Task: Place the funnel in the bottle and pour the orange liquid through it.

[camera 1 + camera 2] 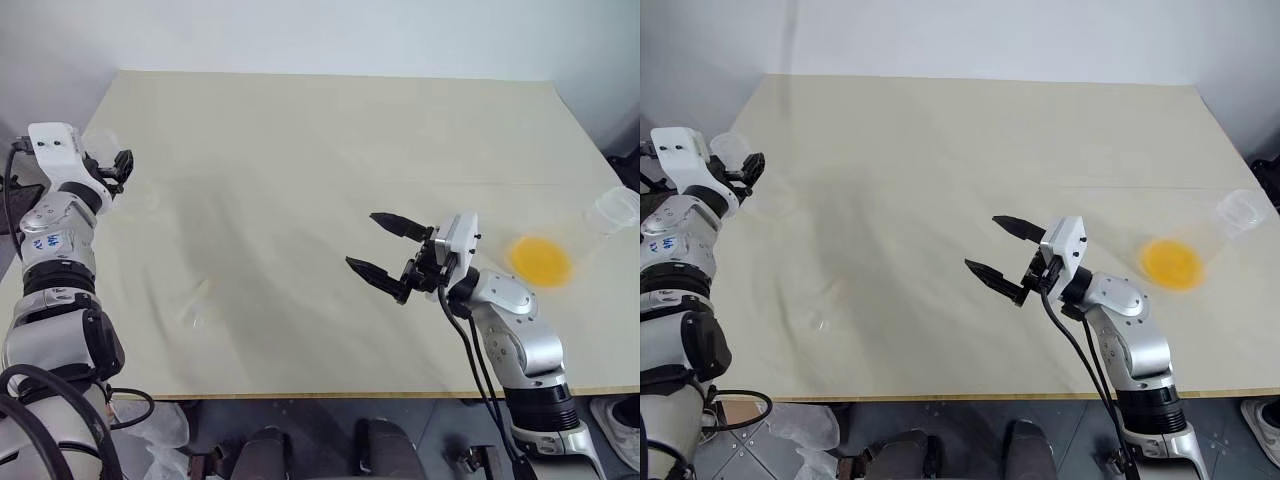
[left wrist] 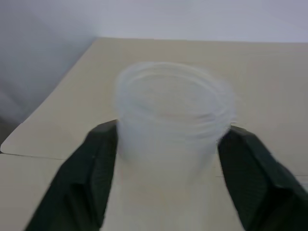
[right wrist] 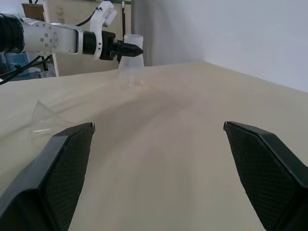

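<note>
Bottle [image 2: 173, 120] blurred, base cut off by frame edge, clear funnel [image 1: 197, 303] barely discernible on table [image 1: 330, 150]

Clear flask-shaped bottle [image 3: 130, 62] stands upright near the table's far left edge, neck between black fingers. Small clear funnel [image 3: 45, 118] lies tipped on its side, mid-left of the tabletop. Orange liquid [image 1: 541, 260] pools shallow in a clear vessel at the right edge.

Silver-white jointed arms, black cables — left forearm [image 1: 45, 243] perhaps blue-marked.
</note>
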Controlling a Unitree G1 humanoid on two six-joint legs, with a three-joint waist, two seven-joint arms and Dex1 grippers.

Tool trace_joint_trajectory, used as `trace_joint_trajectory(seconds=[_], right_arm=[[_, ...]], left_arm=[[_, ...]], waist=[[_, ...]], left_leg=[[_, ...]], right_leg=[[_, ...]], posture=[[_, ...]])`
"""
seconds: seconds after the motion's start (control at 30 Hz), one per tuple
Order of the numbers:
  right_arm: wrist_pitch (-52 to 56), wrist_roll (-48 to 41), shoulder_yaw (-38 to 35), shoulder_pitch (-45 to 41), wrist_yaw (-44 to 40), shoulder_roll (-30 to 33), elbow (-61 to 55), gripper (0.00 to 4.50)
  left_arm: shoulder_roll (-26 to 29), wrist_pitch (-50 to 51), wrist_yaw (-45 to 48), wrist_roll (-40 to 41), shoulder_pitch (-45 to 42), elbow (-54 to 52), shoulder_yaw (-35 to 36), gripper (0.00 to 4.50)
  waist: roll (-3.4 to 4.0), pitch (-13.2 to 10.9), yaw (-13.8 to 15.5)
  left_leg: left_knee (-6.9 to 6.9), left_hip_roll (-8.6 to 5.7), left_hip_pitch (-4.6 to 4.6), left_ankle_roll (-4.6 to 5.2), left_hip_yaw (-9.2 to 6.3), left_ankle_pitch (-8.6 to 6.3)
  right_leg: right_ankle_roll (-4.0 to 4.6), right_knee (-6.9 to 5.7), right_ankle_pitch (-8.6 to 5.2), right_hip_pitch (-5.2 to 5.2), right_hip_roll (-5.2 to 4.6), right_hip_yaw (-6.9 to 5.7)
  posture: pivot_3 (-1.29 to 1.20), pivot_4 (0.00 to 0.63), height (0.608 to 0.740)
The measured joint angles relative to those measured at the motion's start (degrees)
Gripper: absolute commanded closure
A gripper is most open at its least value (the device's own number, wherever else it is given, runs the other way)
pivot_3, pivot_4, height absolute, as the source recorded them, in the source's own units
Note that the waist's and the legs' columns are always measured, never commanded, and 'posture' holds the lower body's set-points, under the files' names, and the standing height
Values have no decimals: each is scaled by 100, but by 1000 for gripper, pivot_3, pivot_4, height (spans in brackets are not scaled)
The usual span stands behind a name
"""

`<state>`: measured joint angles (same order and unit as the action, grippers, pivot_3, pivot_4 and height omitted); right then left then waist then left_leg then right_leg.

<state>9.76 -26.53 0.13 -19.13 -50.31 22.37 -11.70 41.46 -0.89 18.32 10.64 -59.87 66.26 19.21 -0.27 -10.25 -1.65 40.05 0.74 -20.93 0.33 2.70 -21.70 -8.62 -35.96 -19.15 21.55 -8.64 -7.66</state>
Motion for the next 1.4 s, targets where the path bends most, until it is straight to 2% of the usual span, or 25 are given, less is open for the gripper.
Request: trace_joint_trajectory(seconds=[0.17, 0.33, 0.47, 0.63, 0.7, 0.77, 0.97, 1.17, 1.3, 1.4], right_arm=[[0, 0, 0, 64, 8, -5, -6, 0], [1, 1, -53, 200, 37, 48, -105, 0], [22, -7, -301, 456, 84, 322, -335, 0], [132, -139, -889, 1176, 97, 908, -683, 0], [195, -236, -1171, 1454, 105, 1080, -876, 0], [263, -345, -1410, 1710, 126, 1161, -1081, 0], [414, -516, -1790, 2453, 250, 1276, -1597, 0], [412, -515, -1781, 2463, 541, 1182, -1794, 0], [407, -500, -1648, 2549, 651, 1095, -1913, 0], [402, -495, -1623, 2613, 725, 1063, -1946, 0]], left_arm=[[-1, -204, 67, 3, 1, 22, 20, 2256], [-122, -576, 1030, 454, 67, -440, 266, 2256], [-408, -115, 2350, 879, 520, -1882, 11, 2256], [-779, 1537, 4082, 1862, 1510, -4567, -994, 2256], [-810, 1967, 4458, 1947, 1682, -5257, -1472, 2256], [-887, 2009, 4655, 1844, 1720, -5490, -1831, 2256], [-1839, 1548, 4618, 1340, 1588, -4821, -2412, 2256], [-2237, 567, 4610, 620, 1047, -3851, -2716, 2256], [-2321, 449, 4706, 493, 951, -3726, -2721, 2256], [-2331, 544, 4820, 495, 935, -3731, -2714, 1307]], waist=[[0, 0, -2], [0, 0, 14], [0, 0, 23], [0, 0, 11], [0, 0, 17], [2, 1, 14], [1, 0, 107], [2, 1, 196], [2, 1, 227], [2, 1, 243]], left_leg=[[3, 0, -4, 0, -5, 0], [11, -2, -17, 0, -21, 0], [11, -8, -21, 0, -30, 0], [6, -4, -21, 0, -34, 0], [9, -3, -19, 0, -28, 0], [11, 0, -11, 0, -24, 0], [24, -1, -13, 4, 8, 4], [23, -5, -14, 5, 10, 3], [22, -4, -15, 5, 7, 3], [23, -4, -14, 5, 7, 3]], right_leg=[[0, 0, 0, 1, 0, -2], [0, -1, 0, 1, -1, -8], [0, -2, 0, -2, -4, -7], [0, -1, 0, -2, -1, -4], [0, 1, 0, -2, 0, 1], [0, 2, 0, -4, 1, 11], [0, 8, 0, -5, 0, 23], [0, 10, 0, -4, -1, 21], [0, 10, 0, -4, -1, 16], [0, 9, 0, -4, -1, 17]], posture=[[0, 150, 740], [0, 150, 740], [0, 150, 740], [0, 150, 740], [0, 150, 740], [0, 150, 740], [0, 150, 740], [0, 150, 740], [0, 150, 740], [0, 150, 740]])
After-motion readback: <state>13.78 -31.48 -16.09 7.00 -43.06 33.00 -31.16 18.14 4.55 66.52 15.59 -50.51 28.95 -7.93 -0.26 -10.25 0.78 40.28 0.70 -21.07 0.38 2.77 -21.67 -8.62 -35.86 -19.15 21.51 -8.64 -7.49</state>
